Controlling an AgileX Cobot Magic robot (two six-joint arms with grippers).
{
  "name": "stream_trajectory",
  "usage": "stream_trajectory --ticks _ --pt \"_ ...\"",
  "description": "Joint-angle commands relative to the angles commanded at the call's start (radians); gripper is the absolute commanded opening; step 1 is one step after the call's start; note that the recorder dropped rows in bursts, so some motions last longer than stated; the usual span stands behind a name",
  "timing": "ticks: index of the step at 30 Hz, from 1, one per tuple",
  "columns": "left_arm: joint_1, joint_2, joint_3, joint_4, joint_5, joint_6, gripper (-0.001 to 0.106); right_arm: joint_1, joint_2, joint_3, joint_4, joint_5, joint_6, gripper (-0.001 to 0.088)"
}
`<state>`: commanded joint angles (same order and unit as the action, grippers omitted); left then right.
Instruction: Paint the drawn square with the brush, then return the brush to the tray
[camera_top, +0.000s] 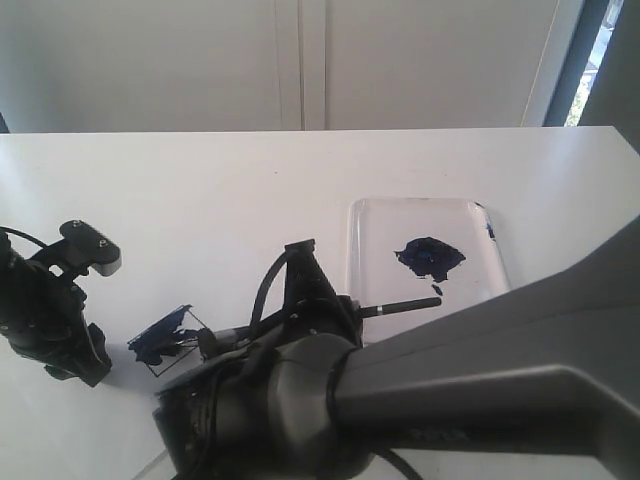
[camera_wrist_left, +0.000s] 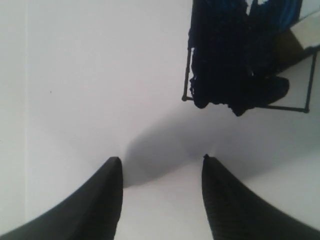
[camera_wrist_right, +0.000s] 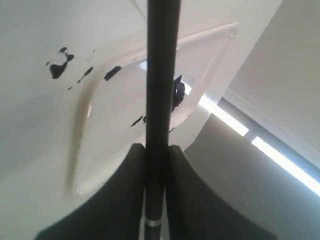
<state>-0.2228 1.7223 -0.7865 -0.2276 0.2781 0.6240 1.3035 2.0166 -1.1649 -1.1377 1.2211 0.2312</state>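
Observation:
The drawn square (camera_top: 165, 340) lies on the white table, a thin black outline with a ragged blue patch over its left part; in the left wrist view the drawn square (camera_wrist_left: 240, 60) shows as a dark blue smear. My right gripper (camera_wrist_right: 156, 147) is shut on the black handle of the brush (camera_wrist_right: 157, 75). The brush (camera_top: 400, 305) points its handle end over the tray (camera_top: 365, 240); its bristle end is hidden behind the arm near the square. The clear tray holds a blue-black paint blob (camera_top: 430, 258). My left gripper (camera_wrist_left: 160, 162) is open over bare table beside the square.
The right arm (camera_top: 480, 390) fills the lower right of the exterior view. The left arm (camera_top: 45, 315) stands at the left, close to the square. Blue spatters (camera_wrist_right: 60, 67) mark the surface by the tray rim (camera_wrist_right: 82, 125). A wall runs behind the table.

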Motion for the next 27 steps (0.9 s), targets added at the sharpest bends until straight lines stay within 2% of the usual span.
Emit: stream_trajectory --ticks 7,11,16,27 --pt "0.000 0.000 0.000 0.000 0.000 0.000 0.054 -0.018 0.000 -0.001 -0.037 -0.001 0.009 0.0000" --pt "0.000 0.000 0.000 0.000 0.000 0.000 0.054 -0.018 0.000 -0.002 -0.048 -0.044 0.009 0.0000" --pt "0.000 0.000 0.000 0.000 0.000 0.000 0.054 -0.028 0.034 -0.071 -0.060 -0.019 0.009 0.0000" --pt "0.000 0.000 0.000 -0.003 -0.005 -0.005 0.054 -0.038 0.050 -0.093 -0.018 0.000 0.009 0.0000"
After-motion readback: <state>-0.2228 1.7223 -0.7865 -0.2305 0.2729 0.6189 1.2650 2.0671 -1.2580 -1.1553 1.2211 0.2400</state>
